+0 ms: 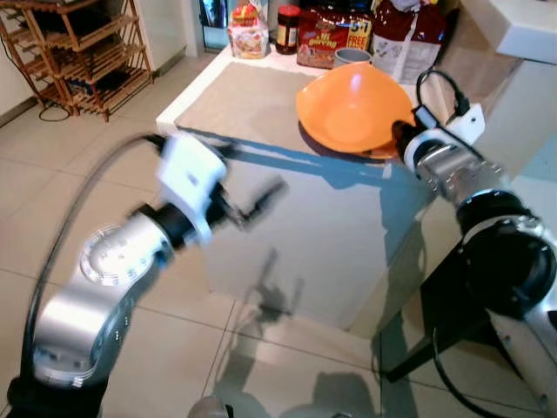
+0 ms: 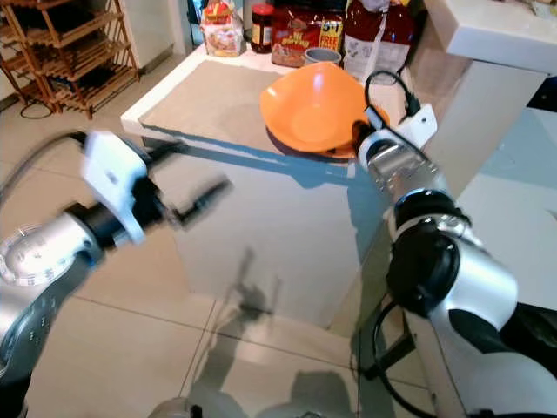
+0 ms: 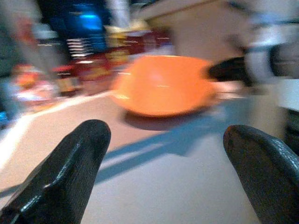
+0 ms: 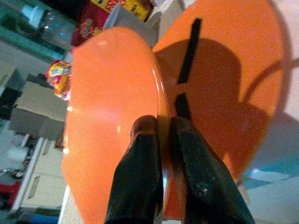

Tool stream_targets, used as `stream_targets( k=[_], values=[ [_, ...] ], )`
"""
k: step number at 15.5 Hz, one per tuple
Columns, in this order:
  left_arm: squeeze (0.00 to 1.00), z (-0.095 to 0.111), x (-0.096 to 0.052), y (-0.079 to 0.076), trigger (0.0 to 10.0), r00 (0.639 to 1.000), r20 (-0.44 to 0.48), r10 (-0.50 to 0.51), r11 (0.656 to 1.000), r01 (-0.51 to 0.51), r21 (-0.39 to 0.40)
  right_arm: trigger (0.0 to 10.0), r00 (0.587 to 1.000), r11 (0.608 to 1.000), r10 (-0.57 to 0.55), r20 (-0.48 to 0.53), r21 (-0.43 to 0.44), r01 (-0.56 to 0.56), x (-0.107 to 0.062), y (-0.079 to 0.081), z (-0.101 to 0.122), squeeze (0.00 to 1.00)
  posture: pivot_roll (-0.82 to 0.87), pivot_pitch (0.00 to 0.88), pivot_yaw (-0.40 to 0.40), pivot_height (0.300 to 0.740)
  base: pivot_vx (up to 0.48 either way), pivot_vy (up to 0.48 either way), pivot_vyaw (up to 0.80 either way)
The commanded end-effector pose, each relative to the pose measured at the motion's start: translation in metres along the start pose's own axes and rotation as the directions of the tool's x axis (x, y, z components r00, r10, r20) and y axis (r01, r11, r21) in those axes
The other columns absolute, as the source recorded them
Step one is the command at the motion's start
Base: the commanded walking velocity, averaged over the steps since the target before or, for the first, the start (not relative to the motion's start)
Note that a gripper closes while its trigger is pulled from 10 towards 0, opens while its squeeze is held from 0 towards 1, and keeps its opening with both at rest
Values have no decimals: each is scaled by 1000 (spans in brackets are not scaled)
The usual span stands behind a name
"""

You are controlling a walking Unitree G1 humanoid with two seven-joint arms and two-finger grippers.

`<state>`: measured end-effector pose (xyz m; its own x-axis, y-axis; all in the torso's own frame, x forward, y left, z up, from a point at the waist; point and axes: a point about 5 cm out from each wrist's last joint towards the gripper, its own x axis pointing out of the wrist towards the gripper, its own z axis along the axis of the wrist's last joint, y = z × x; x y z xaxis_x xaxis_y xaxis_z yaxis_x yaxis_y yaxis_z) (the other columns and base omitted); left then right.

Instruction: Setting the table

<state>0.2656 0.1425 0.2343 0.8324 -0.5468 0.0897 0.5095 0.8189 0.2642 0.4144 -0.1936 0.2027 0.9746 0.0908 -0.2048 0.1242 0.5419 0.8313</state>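
Orange plate (image 1: 352, 104) is tilted up on edge, rim pinched between right gripper (image 4: 161, 140) fingers. It sits over a second orange plate (image 4: 233, 79) lying flat on the desk (image 1: 252, 96), near the desk's 3 o'clock edge. At 12 o'clock, along the desk's far edge: snack bags (image 1: 333, 37), a dark-lidded jar (image 1: 287, 28), a grey cup (image 1: 352, 57). Left gripper (image 3: 163, 158) hovers off the desk's 7 o'clock corner, fingers spread, nothing in them. Wooden rack (image 1: 78, 52) stands on the tiled floor at 10 o'clock.
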Motion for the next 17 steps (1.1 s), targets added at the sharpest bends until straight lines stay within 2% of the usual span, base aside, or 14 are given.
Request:
stream_targets(
  k=[1,3,4,5,6,8,10,12,13,14,15,17],
  values=[
    [0,4,0,13,10000,994,28,101,995,-101,11,0,995,995,96,24,1,-96,-2,18,15,0,136,0,-27,740,0,0,0],
    [0,2,-2,22,10000,984,25,178,984,-178,-14,0,983,982,184,25,-45,-183,-7,24,25,0,126,0,-19,740,0,0,0],
    [0,0,-2,25,10000,978,9,208,978,-207,-15,0,975,970,220,22,-107,-216,-12,25,30,0,116,0,-15,740,0,0,0],
    [0,-5,-3,27,10000,975,-16,223,975,-223,1,0,966,944,260,8,-212,-252,-22,23,34,0,112,0,-14,740,0,0,0],
    [0,-7,-4,26,10000,974,-24,227,974,-227,3,0,958,929,285,-3,-244,-277,-31,22,34,0,110,0,-16,740,0,0,0],
    [0,-7,-4,25,10000,968,-19,249,968,-249,-10,0,953,925,302,17,-249,-289,-46,13,38,0,104,0,-18,740,0,0,0],
    [0,-8,-3,23,10000,969,-20,245,969,-246,-20,0,958,934,286,30,-234,-272,-50,4,37,0,101,0,-17,740,0,0,0],
    [0,-8,-4,22,10000,971,-19,237,971,-238,-16,0,937,915,344,57,-246,-321,-64,7,38,0,102,6,-23,740,0,0,0],
    [0,-10,-8,23,10000,968,-26,248,969,-248,-16,0,906,875,419,65,-297,-383,-80,13,38,0,107,10,-34,740,0,0,0],
    [0,-10,-11,22,10000,967,-22,255,967,-255,-21,6392,875,828,480,58,-359,-430,-93,20,36,0,104,11,-34,740,0,0,0],
    [0,-10,-13,21,10000,968,-16,249,968,-249,-12,10000,842,765,538,25,-435,-476,-103,26,32,0,99,10,-33,740,0,0,0],
    [0,-9,-14,19,10000,973,-11,229,973,-228,40,10000,804,620,577,-144,-563,-546,-124,27,17,0,91,12,-28,740,0,-240,0]
  ],
)
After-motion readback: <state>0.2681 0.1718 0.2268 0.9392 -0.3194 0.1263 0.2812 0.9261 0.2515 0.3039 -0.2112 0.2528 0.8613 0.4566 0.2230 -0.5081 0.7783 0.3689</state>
